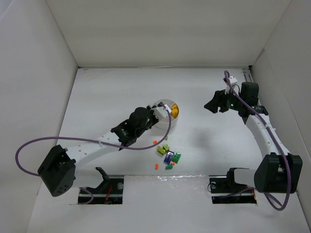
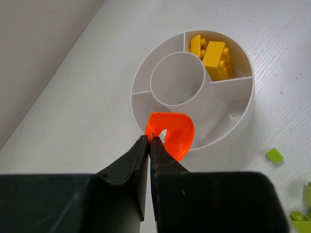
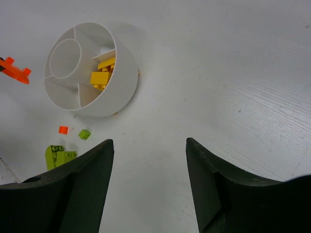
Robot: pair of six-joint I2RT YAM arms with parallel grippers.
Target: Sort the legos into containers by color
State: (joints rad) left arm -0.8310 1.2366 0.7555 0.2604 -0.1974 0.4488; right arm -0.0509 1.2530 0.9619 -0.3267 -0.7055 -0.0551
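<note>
One orange piece [image 2: 172, 131] pinched by its edge in left gripper [image 2: 149, 141], jaws clenched, over dish [image 2: 136, 104] rim at 6 o'clock; may tumble outside; right gripper [image 3: 149, 142] spread, empty.

2 arms, same build. Left arm [image 1: 92, 144]: white link with row of small dark dots along side, bulky black joint housings. Right arm [image 1: 260, 131]: same white link, black housings, small green light near wrist. Purple cable [image 1: 29, 145] looped along each arm. Black base brackets [image 1: 104, 177], red wire at left 1. Left end effector [image 2: 148, 143], right end effector [image 3: 149, 145]: matte black, 2 wedge-shaped fingers each.
</note>
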